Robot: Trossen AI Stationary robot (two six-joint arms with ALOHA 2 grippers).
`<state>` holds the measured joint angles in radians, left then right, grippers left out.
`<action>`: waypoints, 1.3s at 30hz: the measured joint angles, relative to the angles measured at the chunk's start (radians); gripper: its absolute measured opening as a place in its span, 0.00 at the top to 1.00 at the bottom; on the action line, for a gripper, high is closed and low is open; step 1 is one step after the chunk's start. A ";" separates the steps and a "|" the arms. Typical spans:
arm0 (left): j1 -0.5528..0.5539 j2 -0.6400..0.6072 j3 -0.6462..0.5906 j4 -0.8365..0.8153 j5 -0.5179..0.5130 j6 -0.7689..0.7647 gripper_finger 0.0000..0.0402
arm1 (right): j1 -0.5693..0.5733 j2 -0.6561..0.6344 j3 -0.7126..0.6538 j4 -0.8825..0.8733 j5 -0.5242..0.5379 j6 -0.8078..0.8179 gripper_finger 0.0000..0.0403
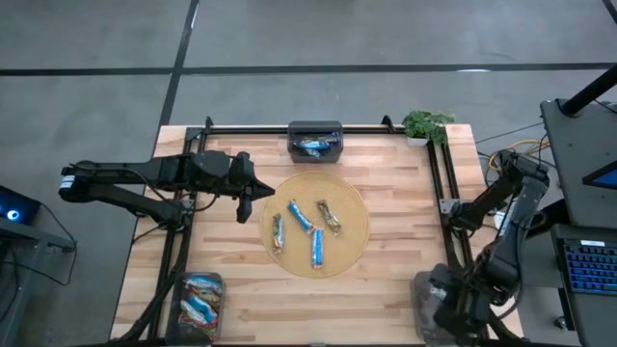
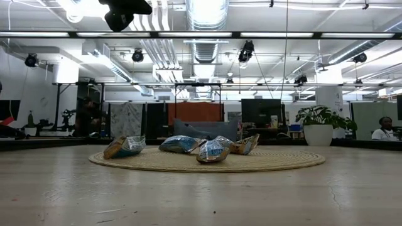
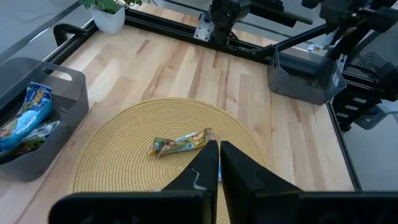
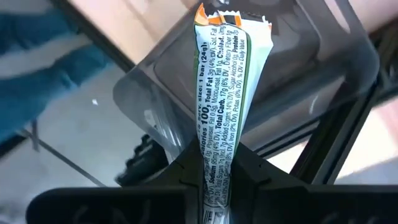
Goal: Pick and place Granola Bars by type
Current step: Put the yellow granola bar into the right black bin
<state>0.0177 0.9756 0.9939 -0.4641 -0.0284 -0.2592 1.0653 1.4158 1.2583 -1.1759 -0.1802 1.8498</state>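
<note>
One slim orange-and-white foil-wrapped granola bar [image 4: 227,93] is clamped upright between the right gripper's [image 4: 214,180] fingers, directly above the translucent grey bin [image 4: 292,68] at the table's near right corner. Placing looks to be the step in hand; next, I judge, comes lowering and letting go inside the bin walls. The left gripper [image 3: 219,163], fingers pressed together and empty, hangs over the round woven straw mat [image 3: 118,168], where four bars [image 1: 300,216] remain. From above, the right gripper itself is hard to make out.

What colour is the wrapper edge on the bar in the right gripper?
Orange at the tip of the bar, white printed panel with green borders; right wrist view shows it best.
</note>
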 joint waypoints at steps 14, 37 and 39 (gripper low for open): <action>0.000 0.000 0.000 0.000 0.000 -0.001 1.00 | 0.010 0.006 -0.026 0.008 0.000 0.341 0.93; 0.000 0.000 0.000 0.000 0.000 0.002 1.00 | -0.008 0.168 -0.050 0.163 0.044 0.369 0.64; 0.000 0.000 0.000 0.000 0.001 -0.002 1.00 | -0.009 0.170 -0.050 0.162 0.045 0.368 0.61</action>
<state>0.0181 0.9757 0.9936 -0.4644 -0.0277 -0.2613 1.0561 1.5860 1.2079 -1.0135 -0.1349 2.2173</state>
